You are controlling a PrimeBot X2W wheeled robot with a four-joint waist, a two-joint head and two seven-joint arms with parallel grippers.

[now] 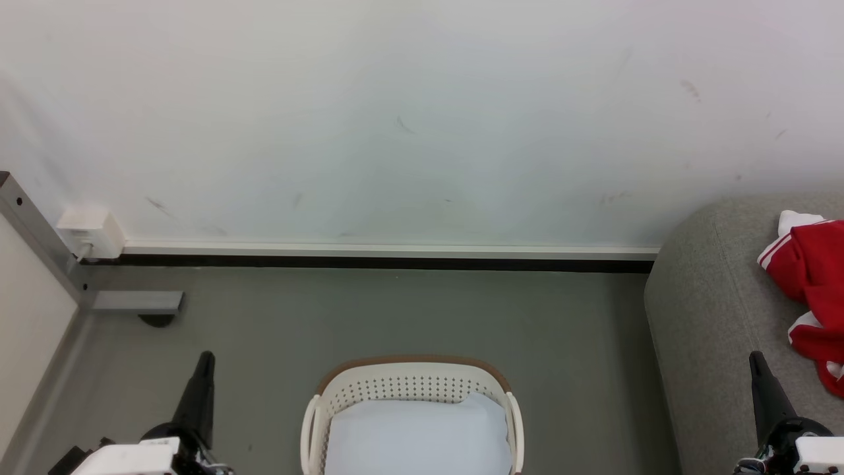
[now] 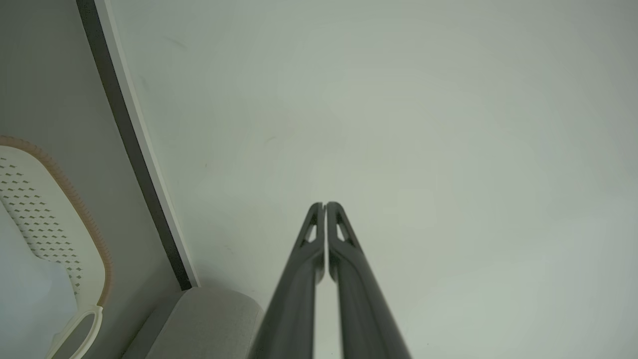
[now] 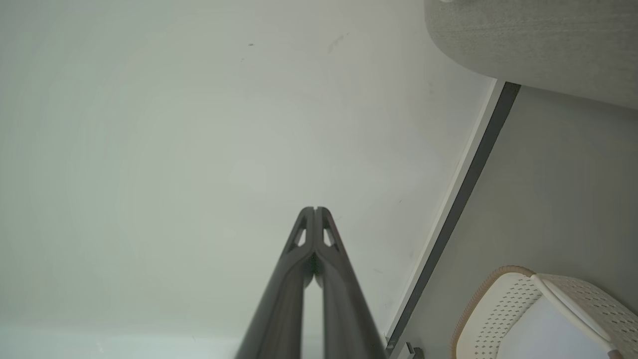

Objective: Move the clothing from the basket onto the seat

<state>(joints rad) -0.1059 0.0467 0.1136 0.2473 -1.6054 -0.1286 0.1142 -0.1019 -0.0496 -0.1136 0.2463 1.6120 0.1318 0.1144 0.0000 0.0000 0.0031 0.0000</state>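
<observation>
Red soft fabric clothing (image 1: 814,290) with white striped trim lies bunched on the light grey upholstered seat (image 1: 712,316) at the head view's right, so the move looks done. The cream-white perforated plastic basket (image 1: 412,386) stands on the floor between the arms, containing a pale bluish-white flat sheet (image 1: 419,435). The left gripper (image 1: 206,363) and right gripper (image 1: 757,361) point level at the wall, empty, apparently parked clear of both.

From the left wrist, the two dark fingers (image 2: 294,299) press together on nothing, aimed at the bare wall (image 2: 398,99); basket and seat corner sit at the left.

The right wrist shows likewise: fingertips meeting, nothing between them.

No label or writing is legible anywhere.
</observation>
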